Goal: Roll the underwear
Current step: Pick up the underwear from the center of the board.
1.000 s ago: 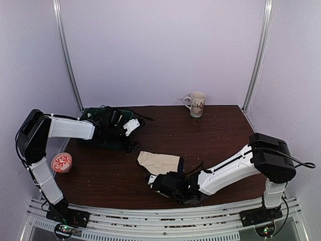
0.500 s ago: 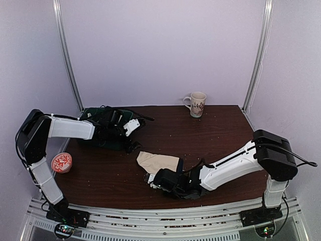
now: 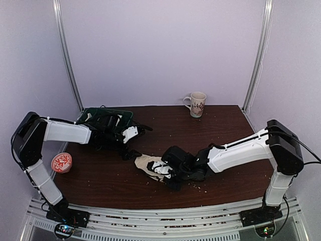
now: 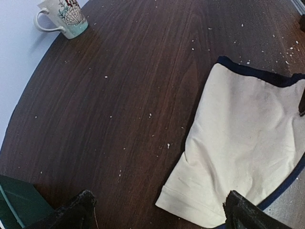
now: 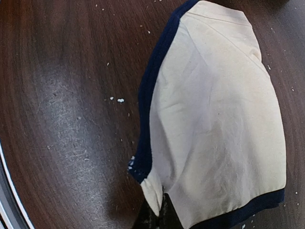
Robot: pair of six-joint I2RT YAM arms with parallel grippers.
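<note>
Right tool [image 5: 153, 217] clamps a corner of the cream, navy-trimmed cotton underwear [image 5: 219, 119]; the roll should go evenly and tightly. Left tool [image 4: 162, 210], beside the underwear, stands wide apart.

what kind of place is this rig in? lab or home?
Probably a robot lab bench, not a home: robot arms bolted to a metal rail at the edge of a walled-in table, with only a few props: a mug, underwear and a green bin.
</note>
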